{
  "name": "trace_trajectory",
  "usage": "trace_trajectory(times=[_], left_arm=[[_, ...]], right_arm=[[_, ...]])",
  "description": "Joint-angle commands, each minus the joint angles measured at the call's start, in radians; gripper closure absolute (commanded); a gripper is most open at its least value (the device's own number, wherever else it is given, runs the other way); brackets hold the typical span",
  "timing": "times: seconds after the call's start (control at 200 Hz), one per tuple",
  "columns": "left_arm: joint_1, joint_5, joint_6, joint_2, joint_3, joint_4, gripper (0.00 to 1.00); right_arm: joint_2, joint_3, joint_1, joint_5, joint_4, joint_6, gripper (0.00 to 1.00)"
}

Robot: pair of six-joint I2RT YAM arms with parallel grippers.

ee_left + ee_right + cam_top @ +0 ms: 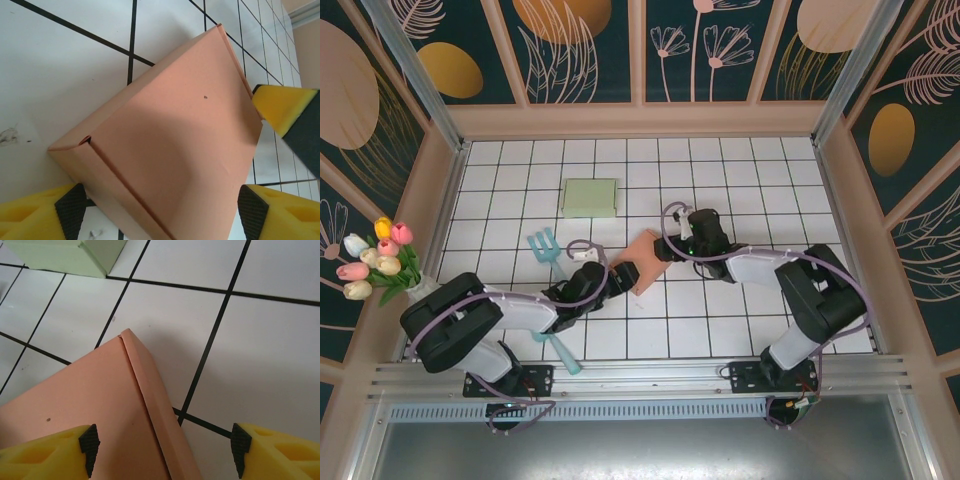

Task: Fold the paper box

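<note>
The salmon paper box [642, 262] lies closed on the tiled table, between the two grippers. In the left wrist view the box [170, 150] has its lid flap down, with a seam along the near side. My left gripper [160, 217] is open and straddles the box's near corner, one pad on each side. My right gripper [162, 452] is open too: its left finger [75, 450] is over the box [95, 410] and its right finger is over bare tile. One yellow finger [287, 107] of the right gripper sits at the box's far edge.
A pale green box [590, 197] stands behind the salmon one, and its corner [70, 255] appears in the right wrist view. A teal fork [546, 245] lies at the left, with a teal handle [560, 350] near the front. Tulips [378, 260] stand at the left wall.
</note>
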Motion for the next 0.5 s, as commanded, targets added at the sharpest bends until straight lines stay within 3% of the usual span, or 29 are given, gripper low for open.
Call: trace_trajectory(times=[0.0, 0.25, 0.39, 0.495], left_arm=[[-0.005, -0.016, 0.002, 0.038, 0.053, 0.014, 0.21], [0.001, -0.078, 0.113, 0.119, 0.263, -0.090, 0.26], [0.030, -0.103, 0.232, 0.234, 0.494, -0.210, 0.26], [0.061, -0.075, 0.292, 0.339, 0.659, -0.245, 0.25]], right_arm=[[0.034, 0.027, -0.006, -0.054, 0.050, -0.005, 0.28], [0.046, 0.017, -0.050, -0.068, 0.070, 0.071, 0.36], [0.016, 0.024, -0.085, -0.008, 0.073, 0.139, 0.45], [0.017, 0.042, -0.104, 0.023, 0.086, 0.165, 0.46]])
